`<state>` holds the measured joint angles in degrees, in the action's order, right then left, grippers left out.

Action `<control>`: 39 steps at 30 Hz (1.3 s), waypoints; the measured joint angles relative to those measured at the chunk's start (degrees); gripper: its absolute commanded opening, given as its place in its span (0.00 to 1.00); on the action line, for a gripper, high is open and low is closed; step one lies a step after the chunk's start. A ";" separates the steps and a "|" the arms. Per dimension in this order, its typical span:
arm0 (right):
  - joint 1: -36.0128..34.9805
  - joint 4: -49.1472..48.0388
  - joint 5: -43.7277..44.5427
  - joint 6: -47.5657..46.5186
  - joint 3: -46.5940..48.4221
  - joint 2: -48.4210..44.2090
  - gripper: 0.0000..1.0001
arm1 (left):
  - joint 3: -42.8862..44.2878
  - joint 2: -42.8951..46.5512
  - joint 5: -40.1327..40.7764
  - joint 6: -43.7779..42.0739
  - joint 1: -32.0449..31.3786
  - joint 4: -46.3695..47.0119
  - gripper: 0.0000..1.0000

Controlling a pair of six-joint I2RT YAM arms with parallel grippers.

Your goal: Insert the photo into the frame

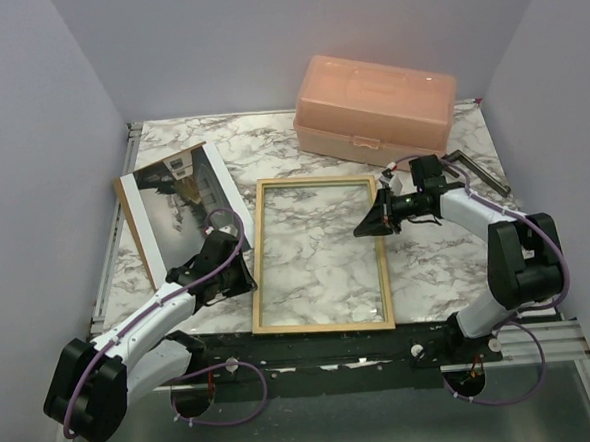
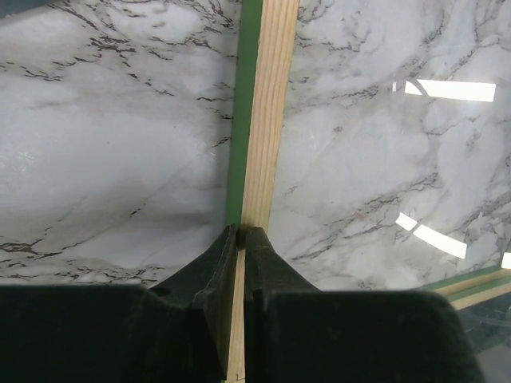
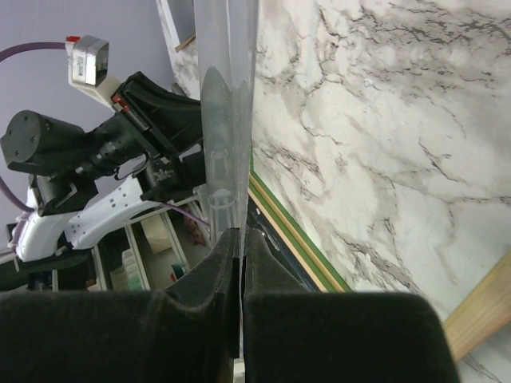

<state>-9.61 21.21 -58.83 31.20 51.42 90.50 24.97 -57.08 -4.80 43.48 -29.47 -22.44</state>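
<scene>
Marble-look tabletop [image 1: 428,263], pale walls on three sides. Near left: L gripper [image 1: 244,276] is clamped tight on the frame [image 1: 322,327] at its left rail, w/ the pale wood strip pinched betw. the pads. Frame lies flat mid-table, wood back up, green showing along its edge. A bit farther, R gripper [image 1: 362,229] sits by the frame's right rail toward the far end, jaws closed on a thin clear pane [image 3: 226,120] seen edge-on. Far left, left of the frame: photo [image 1: 179,203], picture side up, resting on a brown backing panel [image 1: 126,206]. Far right: peach box [image 1: 373,101], lid shut.
</scene>
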 measured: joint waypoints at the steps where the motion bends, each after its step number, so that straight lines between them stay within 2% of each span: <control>1: 0.00 0.76 0.61 -0.48 0.44 0.20 0.04 | 0.00 0.00 0.00 -0.04 0.02 0.00 0.10; 18: -0.31 7.19 7.19 -5.81 4.66 2.38 0.14 | 0.24 -0.55 -0.31 -0.79 0.11 0.35 0.09; 21: -0.31 7.30 7.17 -5.95 4.66 2.75 0.23 | 0.42 -0.85 -0.39 -0.85 0.11 0.50 0.08; 27: -0.76 7.82 7.93 -6.40 4.66 3.26 0.49 | 0.42 -1.05 -0.59 -0.87 0.11 0.92 0.09; 39: -1.97 8.72 12.68 -6.82 4.79 3.23 0.75 | 0.42 -1.29 -0.83 -0.92 0.11 1.27 0.08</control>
<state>-11.57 29.93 -46.15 24.38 56.21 93.73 25.39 -58.37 -5.63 42.57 -29.36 -21.17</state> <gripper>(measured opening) 0.707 0.089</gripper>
